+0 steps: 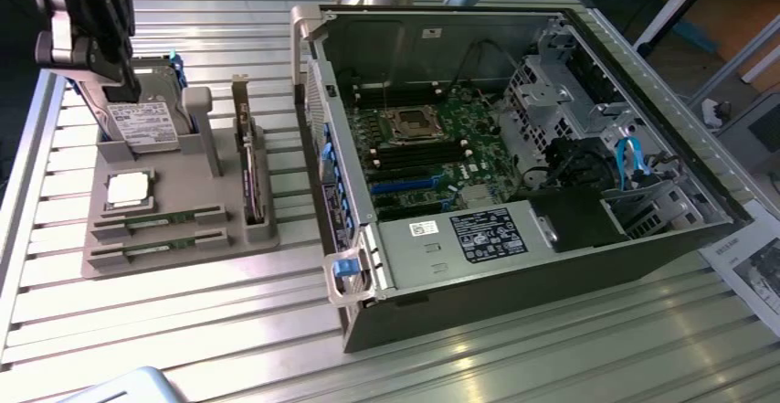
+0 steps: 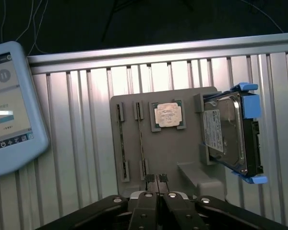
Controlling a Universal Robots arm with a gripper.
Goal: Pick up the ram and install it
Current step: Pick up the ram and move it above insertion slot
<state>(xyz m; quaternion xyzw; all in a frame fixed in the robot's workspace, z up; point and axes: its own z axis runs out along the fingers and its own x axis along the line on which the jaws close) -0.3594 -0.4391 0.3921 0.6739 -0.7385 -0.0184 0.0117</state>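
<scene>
Above the gray holder (image 2: 177, 148), the closed, empty claw (image 2: 157, 178) hovers near the ram (image 2: 141, 141) in its slot.

Workshop-lab: aluminium-slat bench (image 1: 512, 366), opened computer case (image 1: 512, 304).

A slatted aluminium table (image 1: 488, 366) with long parallel grooves carries everything. An open computer case (image 1: 512, 316) lies on its side across the middle of the surface, reaching toward the edge on the exterior view's right. Near it, toward the opposite edge, sits a grey moulded holder (image 1: 183, 234), flat on the slats. A light-blue touchscreen device (image 2: 9, 110) overlaps one edge rail, close to a corner.
</scene>
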